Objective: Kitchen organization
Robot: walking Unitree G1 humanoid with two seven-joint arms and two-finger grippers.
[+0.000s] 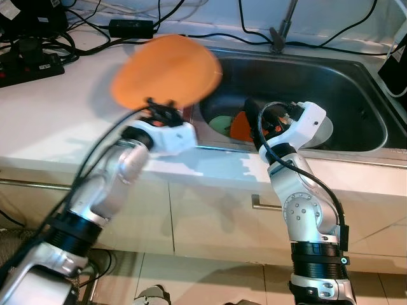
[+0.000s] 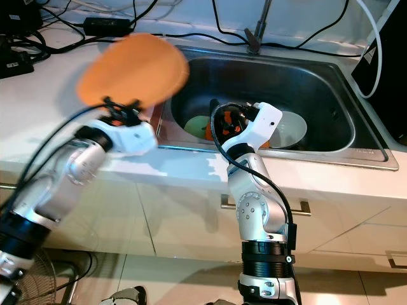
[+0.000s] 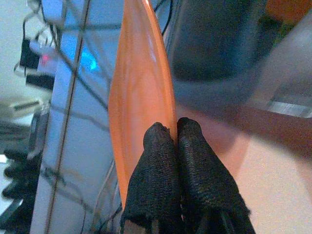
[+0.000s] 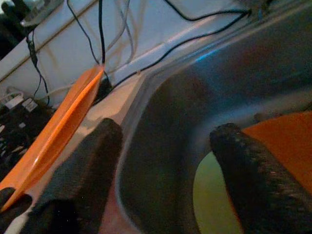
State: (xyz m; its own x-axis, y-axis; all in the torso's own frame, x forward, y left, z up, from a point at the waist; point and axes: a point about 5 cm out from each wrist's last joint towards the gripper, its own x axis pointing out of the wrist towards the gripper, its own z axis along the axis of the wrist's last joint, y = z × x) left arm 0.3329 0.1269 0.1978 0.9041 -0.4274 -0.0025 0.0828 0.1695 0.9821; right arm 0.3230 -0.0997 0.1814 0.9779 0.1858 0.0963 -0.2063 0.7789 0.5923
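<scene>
My left gripper (image 1: 160,112) is shut on the rim of an orange plate (image 1: 166,70), holding it up above the white counter at the sink's left edge; the plate is blurred. The left wrist view has both black fingertips (image 3: 168,146) pinched on the orange plate (image 3: 141,92). My right gripper (image 1: 253,117) is open, reaching into the steel sink (image 1: 356,101) over its front rim. Below it lie a green dish (image 1: 219,124), an orange dish (image 1: 241,127) and a white bowl (image 2: 289,127). The right wrist view shows its fingers (image 4: 83,180) spread wide over the basin.
A faucet (image 1: 283,28) stands behind the sink. Black cables and a power strip (image 1: 32,63) lie on the counter (image 1: 57,127) at back left. A dark object (image 1: 394,63) sits at the sink's right. Cabinet fronts with a handle (image 1: 254,204) are below.
</scene>
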